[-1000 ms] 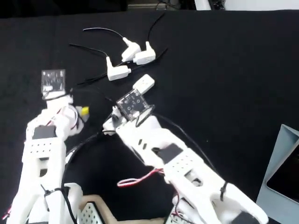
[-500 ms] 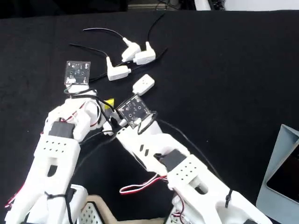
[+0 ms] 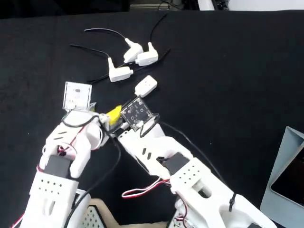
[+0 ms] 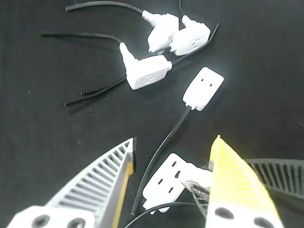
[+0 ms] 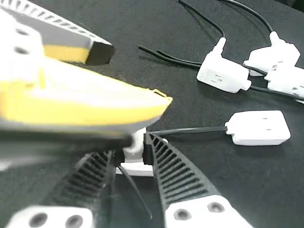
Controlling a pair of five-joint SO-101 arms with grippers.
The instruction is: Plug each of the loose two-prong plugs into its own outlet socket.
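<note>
White socket [image 4: 162,183] in clenched right claw [image 5: 132,148], also between tips of released left claw [image 4: 175,139]; loose plugs [image 4: 147,73] farther off.

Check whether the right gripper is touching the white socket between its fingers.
Touching. The right wrist view shows the right gripper with both ribbed fingers pressed against the sides of the white socket, and no gap shows.

A black cloth [image 3: 247,71] spreads under and all around the left gripper [image 4: 175,140] and the right gripper [image 5: 129,145]. Well off to the right of the right gripper sits a pale blue-grey box [image 3: 285,152] with a dark panel on its face. Behind both grippers, near the arms' bases, lies a tan board [image 3: 105,209]. Far ahead of them, beyond the cloth, runs a white strip [image 3: 266,4].
</note>
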